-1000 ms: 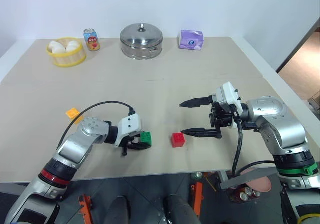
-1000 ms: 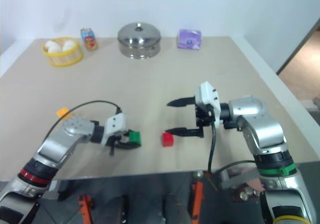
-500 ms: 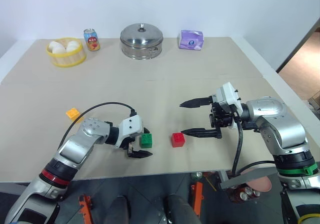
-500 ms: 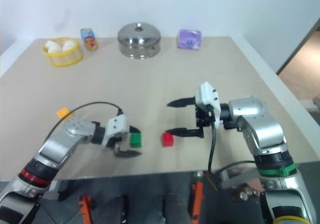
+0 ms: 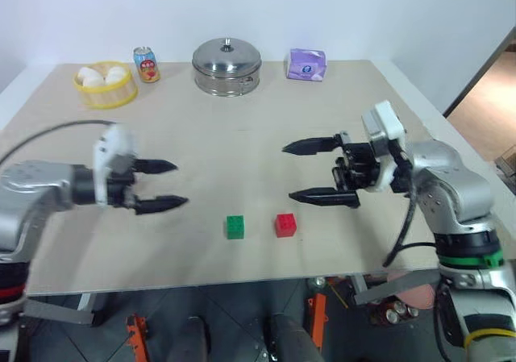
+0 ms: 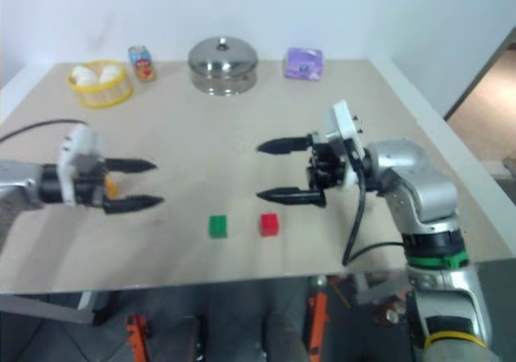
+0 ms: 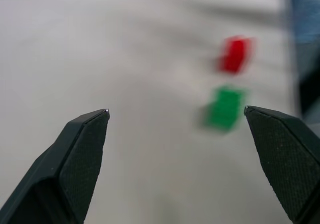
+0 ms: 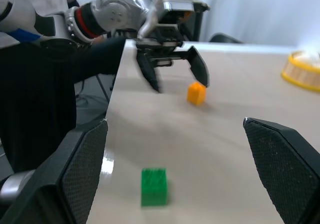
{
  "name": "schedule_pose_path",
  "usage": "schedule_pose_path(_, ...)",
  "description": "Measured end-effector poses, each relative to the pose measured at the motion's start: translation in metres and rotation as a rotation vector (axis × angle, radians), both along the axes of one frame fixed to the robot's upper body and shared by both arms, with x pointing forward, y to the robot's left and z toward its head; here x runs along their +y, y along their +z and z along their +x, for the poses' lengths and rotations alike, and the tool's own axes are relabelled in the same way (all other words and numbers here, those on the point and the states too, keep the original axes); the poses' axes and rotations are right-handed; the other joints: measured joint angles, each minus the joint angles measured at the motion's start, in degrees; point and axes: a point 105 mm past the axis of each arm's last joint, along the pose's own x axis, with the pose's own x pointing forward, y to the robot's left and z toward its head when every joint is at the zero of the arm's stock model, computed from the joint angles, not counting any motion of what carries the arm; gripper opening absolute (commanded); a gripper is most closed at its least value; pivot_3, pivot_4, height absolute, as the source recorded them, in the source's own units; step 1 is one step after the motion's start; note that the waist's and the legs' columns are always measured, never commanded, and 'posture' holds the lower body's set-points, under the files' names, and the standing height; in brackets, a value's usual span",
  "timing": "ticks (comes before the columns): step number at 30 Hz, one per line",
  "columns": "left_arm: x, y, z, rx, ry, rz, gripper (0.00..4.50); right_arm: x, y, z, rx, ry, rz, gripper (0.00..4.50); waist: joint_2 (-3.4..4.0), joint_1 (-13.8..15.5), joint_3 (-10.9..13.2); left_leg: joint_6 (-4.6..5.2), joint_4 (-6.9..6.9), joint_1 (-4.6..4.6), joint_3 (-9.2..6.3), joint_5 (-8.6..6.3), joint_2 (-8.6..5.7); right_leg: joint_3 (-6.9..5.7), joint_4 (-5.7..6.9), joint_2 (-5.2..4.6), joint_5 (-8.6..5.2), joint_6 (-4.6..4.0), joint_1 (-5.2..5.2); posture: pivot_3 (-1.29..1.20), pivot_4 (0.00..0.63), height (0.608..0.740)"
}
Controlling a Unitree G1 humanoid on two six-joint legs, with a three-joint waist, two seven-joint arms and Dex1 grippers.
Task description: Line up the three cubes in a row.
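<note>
Orange cube mostly behind left gripper (head views).

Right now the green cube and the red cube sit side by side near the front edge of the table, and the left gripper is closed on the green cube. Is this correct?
Not quite. The left gripper is open and holds nothing; it hangs above the table, apart from the green cube. The left eye view shows this. The green cube does sit beside the red cube near the front edge.

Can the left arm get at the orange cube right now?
Probably yes: the left end effector hangs open right by the orange cube, with nothing between them.
</note>
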Motion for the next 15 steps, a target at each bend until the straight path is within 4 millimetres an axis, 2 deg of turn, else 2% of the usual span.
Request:
schedule_pose_path(2,0.030,-0.007,0.009,-0.004,0.105,0.033,4.47,0.005,-0.004,0.006,-0.006,-0.006,-0.014,4.50,0.00,0.06,0.00,0.00,0.00,-0.07,0.01,0.00,0.00,-0.01,0.00,-0.02,0.00,0.00,-0.06,0.00,0.150,0.739)
schedule_pose_path(6,0.066,-0.029,0.014,0.022,0.213,0.070,4.47,0.012,-0.010,0.012,-0.023,-0.011,-0.026,4.50,-0.01,0.42,-0.01,-0.13,-0.01,-0.27,0.05,-0.08,0.00,-0.04,0.00,-0.08,-0.10,0.05,-0.18,0.00,0.150,0.739)
schedule_pose_path(11,0.081,-0.040,0.014,0.031,0.240,0.075,4.47,0.015,-0.014,0.014,-0.030,-0.012,-0.037,4.50,-0.04,0.44,-0.02,-0.22,-0.01,-0.60,0.09,-0.13,0.00,-0.03,0.27,-0.08,-0.15,0.06,-0.64,0.00,0.150,0.739)
schedule_pose_path(15,0.090,-0.041,0.022,0.029,0.267,0.077,4.47,0.015,-0.016,0.015,-0.031,-0.020,-0.043,4.50,-0.04,0.42,-0.02,-0.20,-0.01,-0.59,-0.01,-0.13,0.09,-0.07,0.50,0.10,-0.20,-0.06,-0.74,0.00,0.150,0.739)
